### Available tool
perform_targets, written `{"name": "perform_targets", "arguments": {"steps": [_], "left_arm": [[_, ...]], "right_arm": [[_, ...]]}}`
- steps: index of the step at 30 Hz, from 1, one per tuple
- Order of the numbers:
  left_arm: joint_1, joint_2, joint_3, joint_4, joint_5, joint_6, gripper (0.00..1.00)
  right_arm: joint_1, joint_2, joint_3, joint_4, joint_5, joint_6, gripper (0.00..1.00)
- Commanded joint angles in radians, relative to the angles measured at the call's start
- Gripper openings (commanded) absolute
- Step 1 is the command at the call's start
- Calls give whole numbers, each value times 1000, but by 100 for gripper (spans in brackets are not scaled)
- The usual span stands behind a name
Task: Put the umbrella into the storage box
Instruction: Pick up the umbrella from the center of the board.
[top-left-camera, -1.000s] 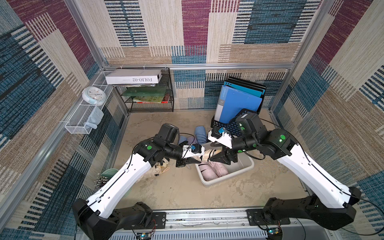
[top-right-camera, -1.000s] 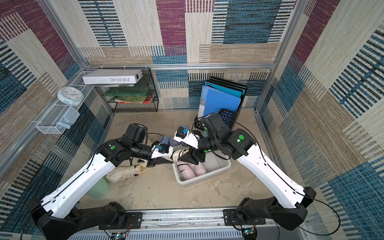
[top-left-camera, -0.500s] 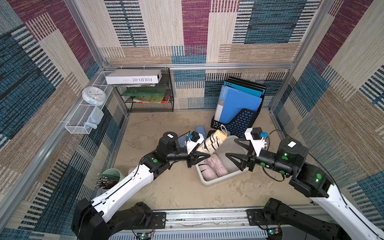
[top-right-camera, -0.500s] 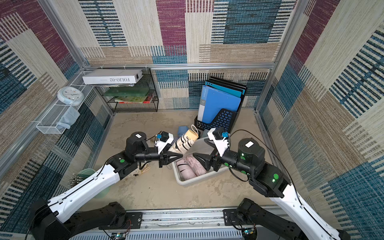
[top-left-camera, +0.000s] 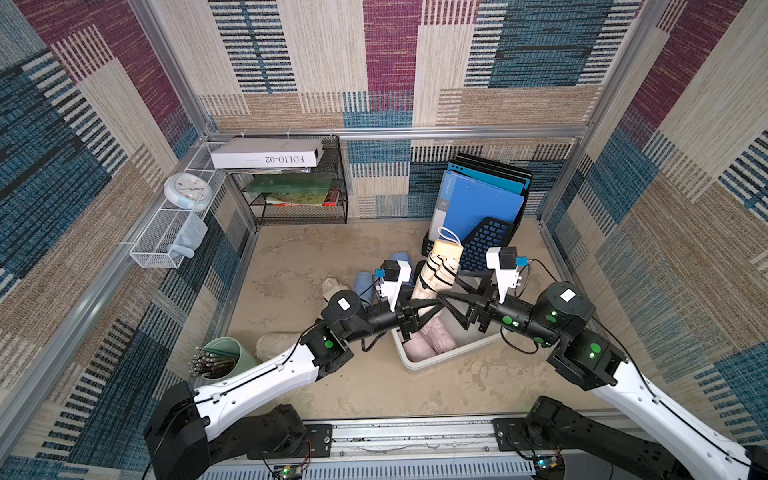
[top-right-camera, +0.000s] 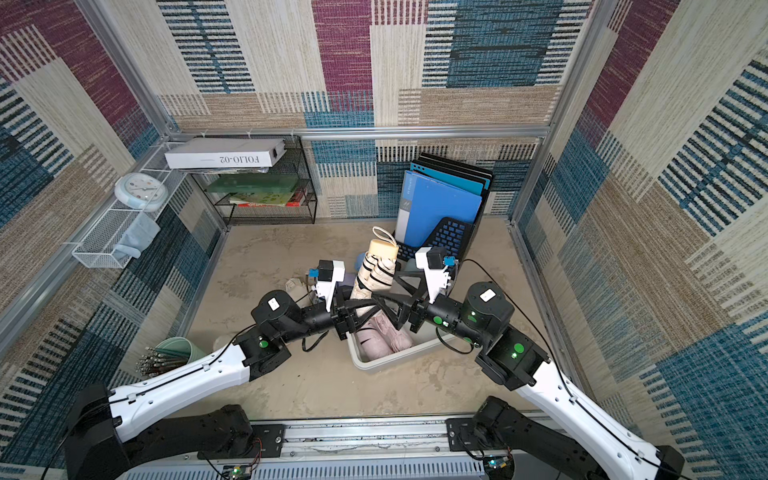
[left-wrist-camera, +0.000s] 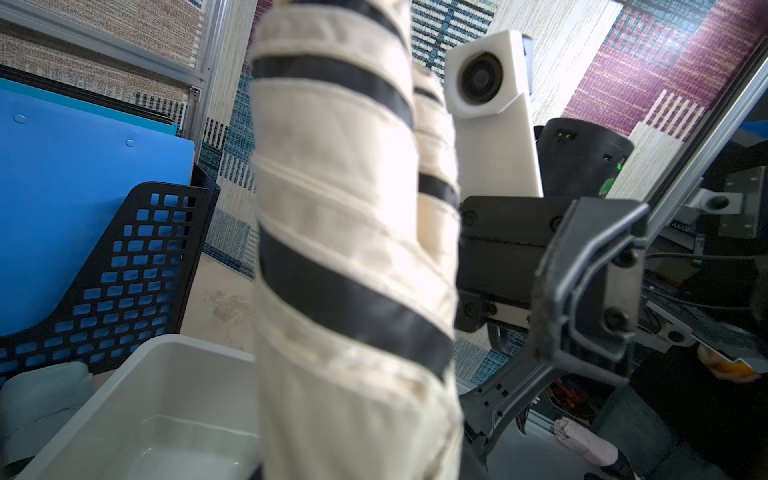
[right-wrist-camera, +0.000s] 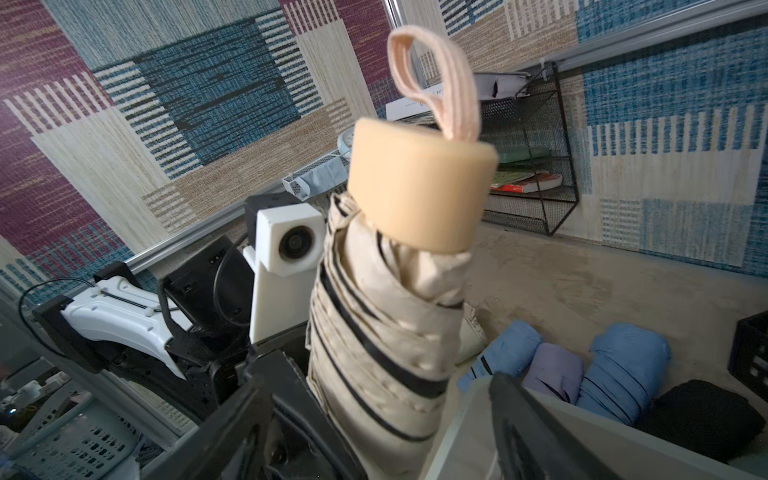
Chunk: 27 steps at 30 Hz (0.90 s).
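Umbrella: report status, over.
Left gripper shut on the striped umbrella, handle up, at the storage box. Right gripper open around it. Pink umbrella lying in the box.

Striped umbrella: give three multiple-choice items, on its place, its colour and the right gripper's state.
1. Where is the striped umbrella?
A. flat on the floor
B. held handle-up by the left gripper, at the storage box
C. in a wire basket
2. Its stripes are:
A. red
B. green
C. black
3. The right gripper stands:
A. jaws open, either side of the umbrella
B. shut on the strap
C. shut on the box
Key: B, the left jaws pinch its lower part; C, dark bands cross cream cloth; A, a gap shows beside the cloth in the right wrist view.
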<state>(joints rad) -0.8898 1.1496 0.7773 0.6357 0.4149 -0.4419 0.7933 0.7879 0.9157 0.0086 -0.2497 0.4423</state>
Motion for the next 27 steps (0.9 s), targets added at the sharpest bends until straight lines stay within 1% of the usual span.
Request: {"name": "perform_targets", "arguments": {"steps": [1, 3, 7, 12, 15, 17, 20, 24, 27], "left_arm": [[-20, 5, 8, 144, -29, -17, 21], [-30, 11, 10, 157, -25, -17, 21], [-50, 19, 10, 180, -31, -22, 22], [-62, 22, 15, 207, -53, -35, 22], [-70, 23, 16, 220, -56, -41, 24], [-73, 25, 17, 218, -54, -43, 27], [-74, 23, 19, 193, -51, -40, 39], [-74, 5, 17, 145, -79, -23, 67], [-74, -14, 5, 116, -118, -15, 88]], "right_arm": [[1, 16, 10, 147, -70, 71, 82], [2, 30, 21, 162, -77, 84, 77], [1, 54, 21, 231, -103, 119, 63], [0, 86, 20, 282, -115, 131, 48], [1, 115, 39, 274, -112, 125, 39], [1, 132, 47, 266, -102, 130, 33], [1, 140, 44, 266, -87, 144, 26], [1, 136, 34, 266, -54, 146, 19], [1, 134, 39, 220, -12, 139, 12]]}}
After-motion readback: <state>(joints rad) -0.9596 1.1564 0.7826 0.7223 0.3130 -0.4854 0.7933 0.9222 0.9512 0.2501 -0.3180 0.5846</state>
